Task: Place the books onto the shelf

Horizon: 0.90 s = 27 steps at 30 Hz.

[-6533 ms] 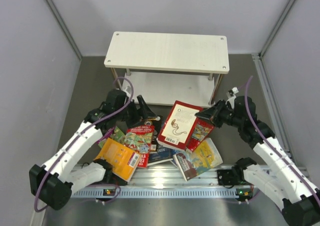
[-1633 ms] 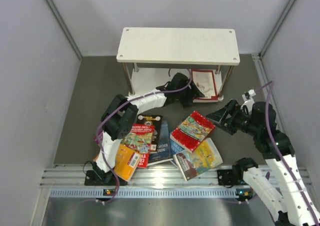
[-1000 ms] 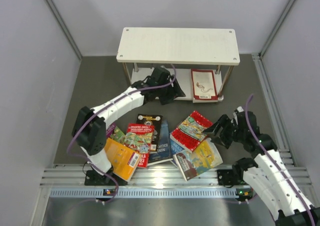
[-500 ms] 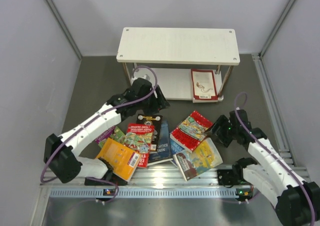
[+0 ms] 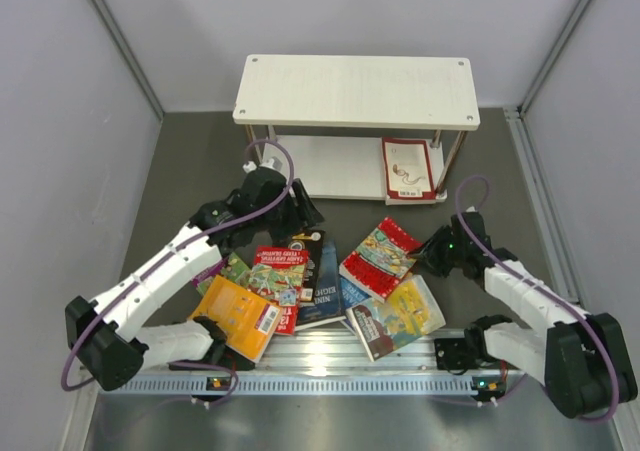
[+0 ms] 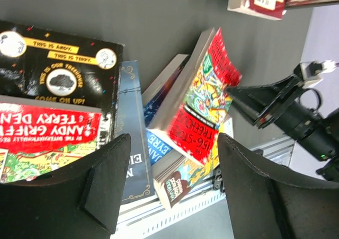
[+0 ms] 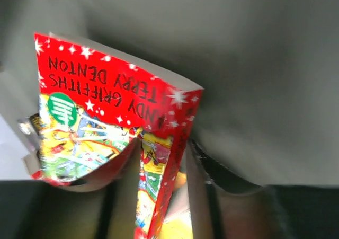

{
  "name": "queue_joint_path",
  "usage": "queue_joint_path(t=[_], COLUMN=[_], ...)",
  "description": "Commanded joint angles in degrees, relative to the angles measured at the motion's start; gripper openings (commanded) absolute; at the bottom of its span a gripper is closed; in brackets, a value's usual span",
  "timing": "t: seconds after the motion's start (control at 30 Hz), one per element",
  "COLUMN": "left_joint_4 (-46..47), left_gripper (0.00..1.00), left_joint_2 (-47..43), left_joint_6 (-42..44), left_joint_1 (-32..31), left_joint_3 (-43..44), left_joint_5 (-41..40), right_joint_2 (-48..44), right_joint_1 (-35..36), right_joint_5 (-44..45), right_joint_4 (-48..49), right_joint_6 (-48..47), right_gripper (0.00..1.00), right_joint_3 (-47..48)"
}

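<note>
From above, the right hand [image 5: 432, 254] meets the red book [image 5: 383, 259] atop the pile [image 5: 300, 286]; only its wrist view shows the fingers [image 7: 198, 196] closing on the cover's corner. The left hand [image 5: 303, 211] hangs with its fingers spread. Another book [image 5: 407, 169] lies on the shelf [image 5: 355, 91], lower board.

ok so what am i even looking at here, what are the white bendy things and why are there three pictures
The white things are two robot arms bolted to a table. One picture looks down from above; the other two come from a camera on each wrist, showing that arm's own fingers. A small white shelf stands at the back, one book already on its lower board. The other books lie piled before it. The left end effector is open and empty. The right end effector has a corner of the red book between its fingers; whether it grips yet, I cannot tell.
</note>
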Motion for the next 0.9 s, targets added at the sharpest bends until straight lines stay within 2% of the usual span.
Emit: queue_joint_path(t=[0.0, 0.03, 0.17, 0.4, 0.57, 0.67, 0.87], left_joint_4=[-0.87, -0.78, 1.5, 13.35, 26.45, 31.71, 38.75], left_gripper=[0.71, 0.71, 0.72, 0.73, 0.74, 0.75, 0.76], left_joint_2=[-1.92, -2.0, -3.23, -6.13, -5.7, -4.29, -2.45], left_joint_6=[0.49, 0.4, 1.36, 1.29, -1.62, -3.29, -6.01], left_joint_1=[-0.11, -0.11, -0.02, -0.11, -0.11, -0.11, -0.11], left_joint_3=[-1.37, -1.98, -4.09, -12.42, -16.74, -18.15, -19.56], left_joint_5=[-0.04, 0.05, 3.39, 11.65, 17.96, 19.91, 22.37], right_joint_2=[2.12, 2.21, -2.6, -10.7, -13.95, -15.45, -17.65], right_joint_1=[-0.46, -0.46, -0.46, -0.37, 0.06, 0.15, 0.07], right_joint_5=[-0.9, -1.16, -0.99, -4.76, -9.68, -13.89, -17.86], right_joint_4=[6.57, 6.32, 2.11, -7.83, -11.61, -11.88, -7.14], right_joint_6=[1.48, 1.39, -0.45, -2.47, -2.48, -0.37, 4.03], right_gripper=[0.28, 0.19, 0.0, 0.0, 0.0, 0.0, 0.0], right_joint_3=[-0.2, 0.15, 2.78, 12.97, 19.13, 22.21, 22.66])
